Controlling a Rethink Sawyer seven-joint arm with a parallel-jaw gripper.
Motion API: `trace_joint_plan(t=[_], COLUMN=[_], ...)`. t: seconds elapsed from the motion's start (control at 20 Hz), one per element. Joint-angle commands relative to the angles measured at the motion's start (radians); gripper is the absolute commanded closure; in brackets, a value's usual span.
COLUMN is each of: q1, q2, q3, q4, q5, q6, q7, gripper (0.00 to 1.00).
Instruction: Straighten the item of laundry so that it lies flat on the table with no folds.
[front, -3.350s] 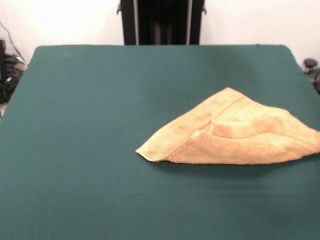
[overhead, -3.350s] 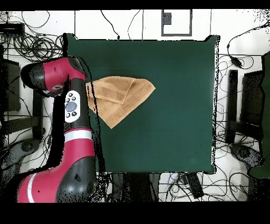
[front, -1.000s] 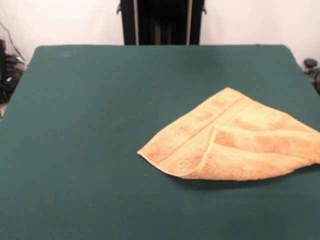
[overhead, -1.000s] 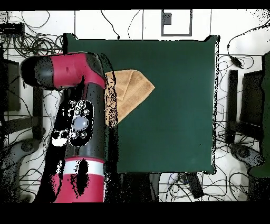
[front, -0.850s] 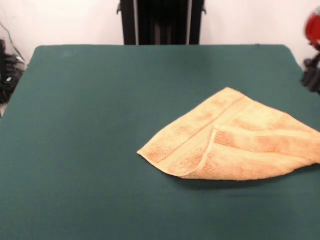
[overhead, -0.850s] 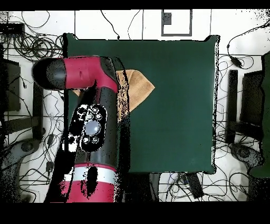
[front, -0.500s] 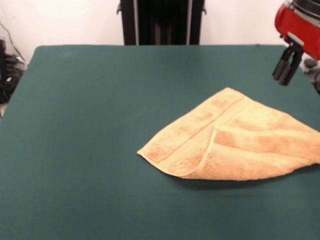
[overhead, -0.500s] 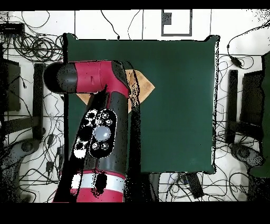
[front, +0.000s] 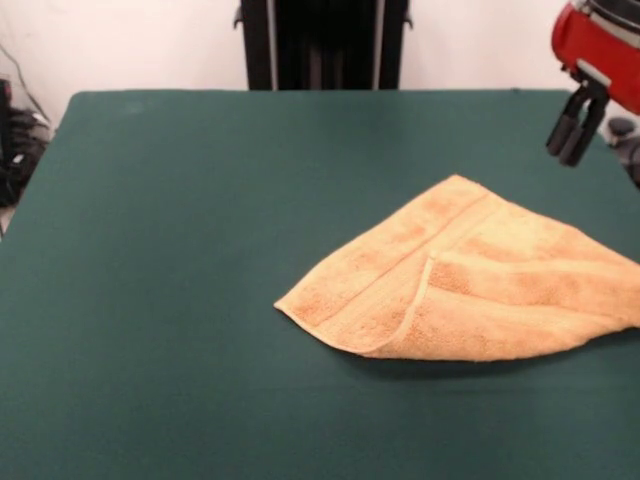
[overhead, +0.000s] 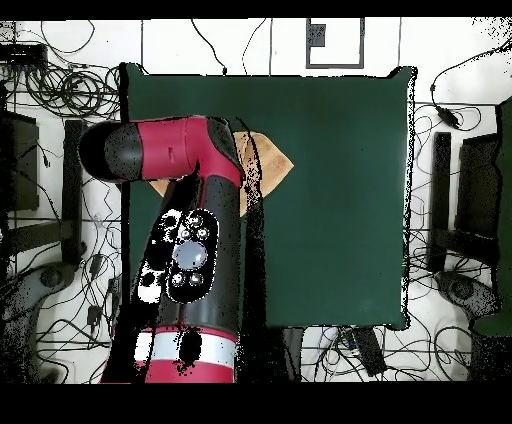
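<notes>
The item of laundry, an orange-tan towel (front: 470, 285), lies on the right half of the green table (front: 200, 250). It is folded over itself into a rough triangle, with a border band running across the top layer, and its right tip reaches the picture's edge. My gripper (front: 572, 128) hangs in the air above and behind the towel's far right corner. It is shut and holds nothing. In the overhead view the red arm (overhead: 190, 230) covers most of the towel (overhead: 275, 162), so only its corner shows on the table (overhead: 340, 200). The gripper is hidden there.
Cables and dark equipment (front: 15, 140) lie off the table's left edge in the front view. Tangled cables (overhead: 60, 80) and stands (overhead: 440, 200) surround the table in the overhead view. The towel sits close to the table's edge.
Over the last second the arm swung in and the gripper appeared at the front view's top right, then almost stopped. Between 3.4 s and 1 s ago the towel's front fold changed shape.
</notes>
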Motion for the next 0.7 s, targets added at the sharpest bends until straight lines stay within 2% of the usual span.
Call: trace_joint_plan(t=[0.05,0.35,0.7], q1=[-0.080,-0.207,-0.321], q2=[-0.066,-0.139,-0.139], q3=[0.169,0.239,0.317], q4=[0.351,0.508,0.568], q5=[-0.085,-0.208,-0.360], q6=[-0.203,-0.356,-0.457], q7=[-0.286,-0.382,-0.371], gripper=[1.00,1.00,1.00])
